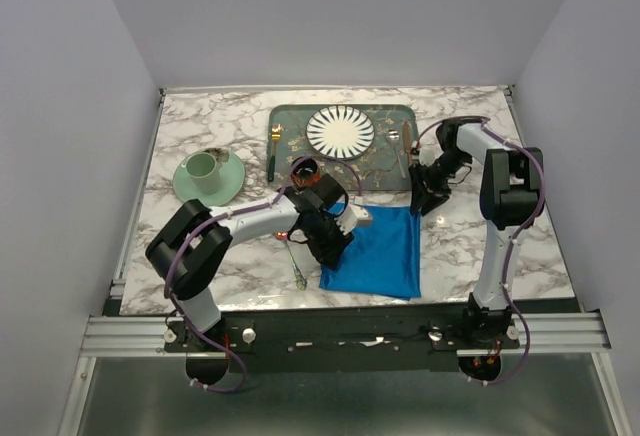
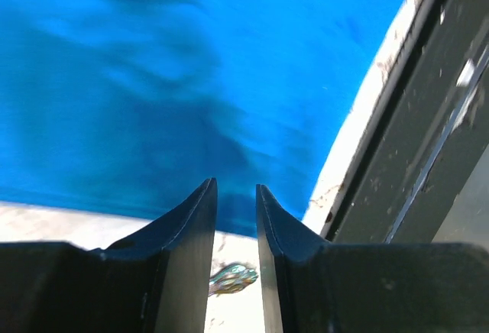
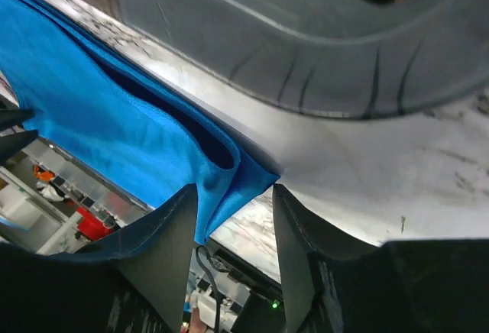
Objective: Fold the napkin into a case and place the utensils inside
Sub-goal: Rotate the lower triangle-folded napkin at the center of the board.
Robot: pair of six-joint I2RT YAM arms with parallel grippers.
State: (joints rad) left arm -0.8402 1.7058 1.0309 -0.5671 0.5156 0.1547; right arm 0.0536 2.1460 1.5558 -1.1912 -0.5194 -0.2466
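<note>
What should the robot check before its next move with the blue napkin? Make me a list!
1. Napkin lies on the table: ok. It is spread out in front of the arms.
2. Right gripper lined up on a napkin corner: ok. The corner sits between its open fingers and is not pinched.
3. Left gripper ready at the napkin's left edge: ok. It is open, with nothing between its fingers.
4. Spoon clear of the cloth: ok. It lies on the marble beside the napkin, not on it.
5. Napkin already a narrow case: not ok. It is a wide sheet.
</note>
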